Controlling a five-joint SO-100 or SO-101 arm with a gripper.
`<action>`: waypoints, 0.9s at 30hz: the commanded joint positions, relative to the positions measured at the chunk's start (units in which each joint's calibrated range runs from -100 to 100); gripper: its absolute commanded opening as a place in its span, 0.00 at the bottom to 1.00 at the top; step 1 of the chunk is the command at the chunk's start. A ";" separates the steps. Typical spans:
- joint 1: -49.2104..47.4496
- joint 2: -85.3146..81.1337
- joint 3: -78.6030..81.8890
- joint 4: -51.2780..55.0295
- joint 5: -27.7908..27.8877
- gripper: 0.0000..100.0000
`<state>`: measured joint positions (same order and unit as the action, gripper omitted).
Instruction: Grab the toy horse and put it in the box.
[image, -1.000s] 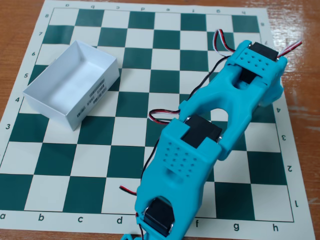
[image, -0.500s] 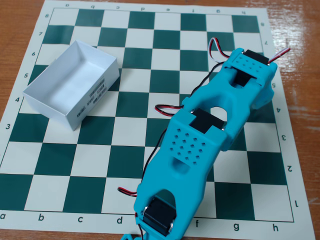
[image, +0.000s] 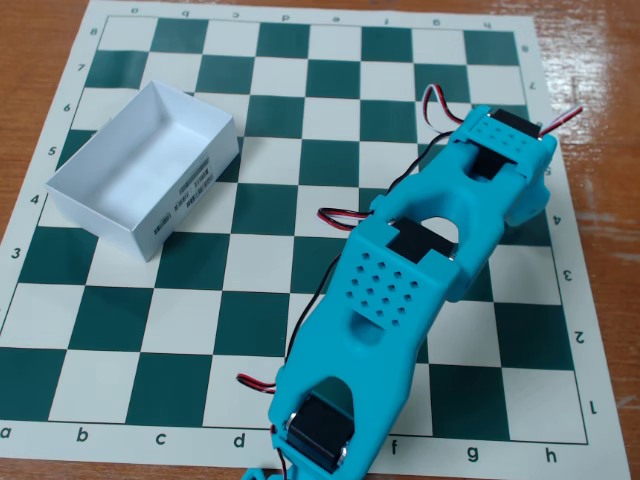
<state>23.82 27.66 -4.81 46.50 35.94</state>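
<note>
The box (image: 140, 170) is a shallow white lidless carton with black print on its near side, and it lies on the left part of the chessboard; its inside looks empty. The toy horse is hidden or out of view. My turquoise arm (image: 390, 300) stretches from the bottom edge up to the right side of the board and ends in a wrist block (image: 505, 150) with a black servo. The gripper's fingers are hidden below that block, so their state does not show. The wrist is far to the right of the box.
A green-and-white chessboard mat (image: 250, 300) covers a brown wooden table (image: 600, 60). Red, black and white cables (image: 335, 222) loop out of the arm's left side. The arm hides the squares beneath it on the board's right half.
The arm's far end has shifted slightly down and left in the picture, and the middle segment has tilted further over the board. The box has not moved.
</note>
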 joint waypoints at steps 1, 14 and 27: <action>1.03 -0.23 -2.80 -0.48 -0.06 0.14; 1.46 0.04 -3.71 -2.64 0.18 0.00; -4.68 -10.31 2.12 -0.32 0.13 0.00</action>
<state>21.88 24.17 -3.99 45.36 36.04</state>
